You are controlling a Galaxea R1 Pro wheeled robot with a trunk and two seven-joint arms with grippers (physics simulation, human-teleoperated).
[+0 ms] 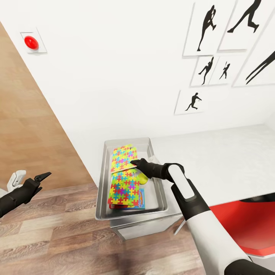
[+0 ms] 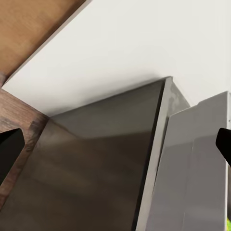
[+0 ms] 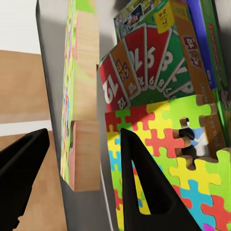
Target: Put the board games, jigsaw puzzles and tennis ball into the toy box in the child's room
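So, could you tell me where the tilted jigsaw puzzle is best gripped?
Pinch the far jigsaw puzzle across its thin wooden edge, probably coming from above the toy box: it stands tilted, nearly on edge, and the right tool straddles it, open.

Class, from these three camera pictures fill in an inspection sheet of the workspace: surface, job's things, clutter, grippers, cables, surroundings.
Surface: light grey table, bare beside the bin.
Job's things: toy box holds two jigsaw puzzles, tennis ball, and board games beneath.
Clutter: nothing seen.
Grippers: right gripper open at the far puzzle's edge; left gripper open, off to the side over the floor.
Cables: nothing seen.
Surroundings: white wall, silhouette pictures, red button, wood floor, red seat.
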